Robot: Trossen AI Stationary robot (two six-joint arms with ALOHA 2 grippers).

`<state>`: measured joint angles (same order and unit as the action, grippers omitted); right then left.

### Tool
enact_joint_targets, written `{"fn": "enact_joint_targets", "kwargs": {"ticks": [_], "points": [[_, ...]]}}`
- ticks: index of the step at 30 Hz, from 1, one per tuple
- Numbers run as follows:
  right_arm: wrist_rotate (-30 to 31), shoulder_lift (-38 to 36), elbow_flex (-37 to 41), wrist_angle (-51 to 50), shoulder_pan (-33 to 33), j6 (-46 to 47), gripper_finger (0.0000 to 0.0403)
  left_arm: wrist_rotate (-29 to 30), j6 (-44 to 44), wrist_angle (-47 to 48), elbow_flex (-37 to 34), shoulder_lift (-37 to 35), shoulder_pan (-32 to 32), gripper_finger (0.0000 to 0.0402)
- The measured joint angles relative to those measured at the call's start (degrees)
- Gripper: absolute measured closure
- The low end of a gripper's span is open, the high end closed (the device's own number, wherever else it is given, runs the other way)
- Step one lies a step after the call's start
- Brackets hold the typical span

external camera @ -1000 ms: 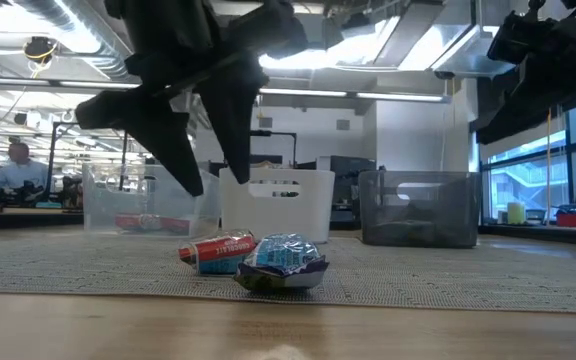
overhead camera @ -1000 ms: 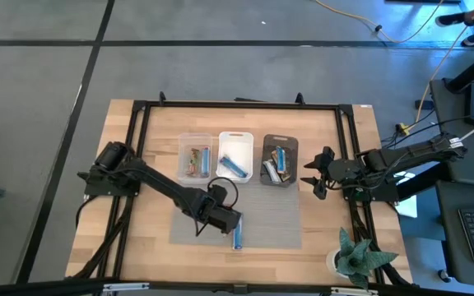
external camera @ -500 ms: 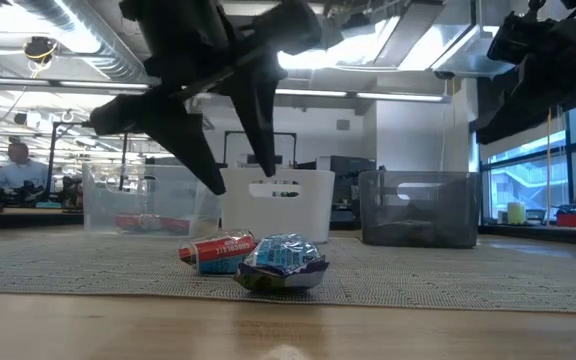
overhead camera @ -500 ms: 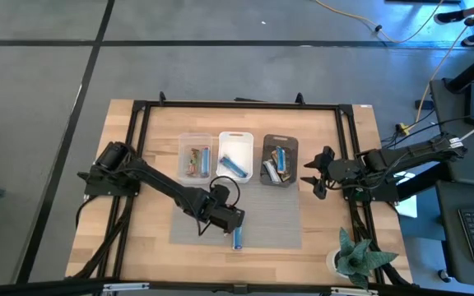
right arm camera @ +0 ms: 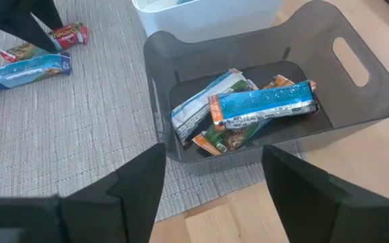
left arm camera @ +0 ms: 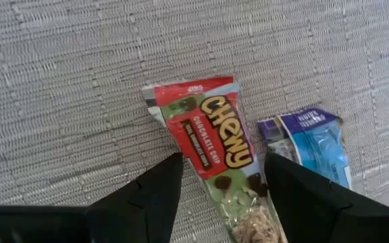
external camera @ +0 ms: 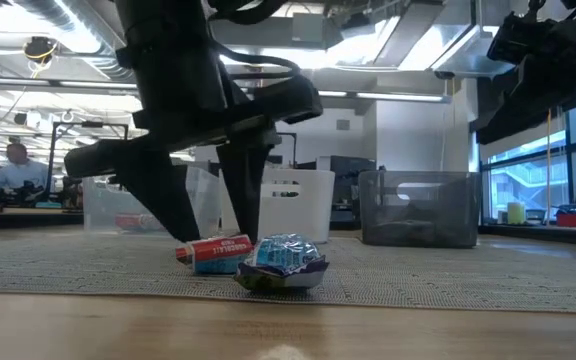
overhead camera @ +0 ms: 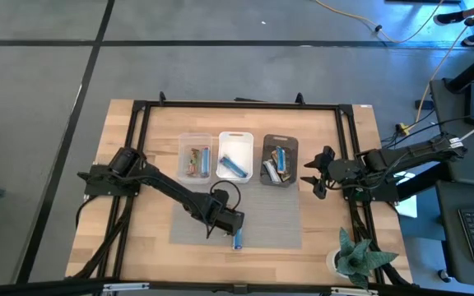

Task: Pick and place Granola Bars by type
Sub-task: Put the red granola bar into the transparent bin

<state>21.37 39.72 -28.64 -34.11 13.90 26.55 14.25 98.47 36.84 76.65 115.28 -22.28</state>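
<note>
While the red-and-green bar (left arm camera: pixel 215 155) is lying flat on the grey mat (left arm camera: pixel 59 81), with the blue bar (left arm camera: pixel 316 145) just beside it and running roughly the same way, the left gripper (left arm camera: pixel 221 182) is sitting directly over it with its two dark fingers (left arm camera: pixel 157 192) spread wide, one on each side of the wrapper. The bar's long axis is running through the gap between the fingers and out ahead of them, so the fingers are facing its two long edges. That looks to me like the right way round for a pinch across its narrow width. From table height, the fingers are reaching down almost to the mat around the red-and-green bar (external camera: pixel 216 252), though I cannot tell whether they are touching the wrapper yet. Nothing is being held. The blue bar is close enough to one finger that a squeeze might well nudge it.

Seen from above, this pair of bars (overhead camera: pixel 237 239) is lying near the front edge of the mat, well apart from the three bins at the back: a clear one (overhead camera: pixel 183 140), a white one (overhead camera: pixel 235 136) and a dark one (overhead camera: pixel 280 140), each already holding bars.

The right gripper (overhead camera: pixel 313 174) is waiting beside the dark bin, much farther from the two loose bars, its fingers (right arm camera: pixel 130 185) parted and gripping nothing.
</note>
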Motion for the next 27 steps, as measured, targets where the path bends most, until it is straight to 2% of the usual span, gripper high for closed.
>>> {"fn": "enact_joint_targets", "kwargs": {"ticks": [13,27], "points": [[0.0,0.0,0.0,-0.07,0.01,-0.02,0.0154,-0.96,-0.2,0.29,0.0,-0.13,0.66,0.0209],[0.02,0.0,0.0,-0.07,0.01,-0.24,0.0154,-0.79,-0.22,0.48,-0.13,-0.13,0.66,0.0275]]}}
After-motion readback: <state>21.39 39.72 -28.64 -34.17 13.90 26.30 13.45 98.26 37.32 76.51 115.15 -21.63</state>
